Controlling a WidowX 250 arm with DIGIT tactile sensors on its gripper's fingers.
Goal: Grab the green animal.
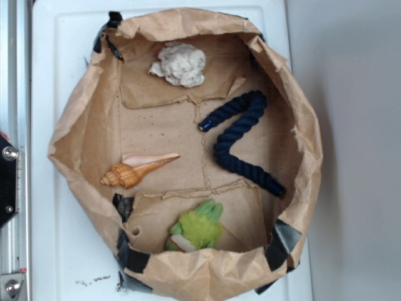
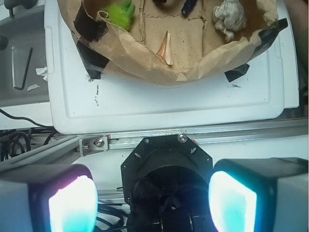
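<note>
- White surface [image 1: 56,251] carries a crumpled brown paper basin [image 1: 75,144], taped at its corners.
- Inside, a navy rope [image 1: 241,141] lies right; a spiral seashell [image 1: 135,169] left; a paper ball [image 1: 182,64] far.
- Green animal [image 1: 197,229] sits against the near wall.
- Gripper [image 2: 152,198] hangs outside the basin, spread wide and empty; best to descend vertically, clearing the wall, straddling the plush.

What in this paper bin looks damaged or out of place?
The brown paper bin is crumpled and patched with black tape. The green animal lies tilted against the near wall. Nothing is spilled.
</note>
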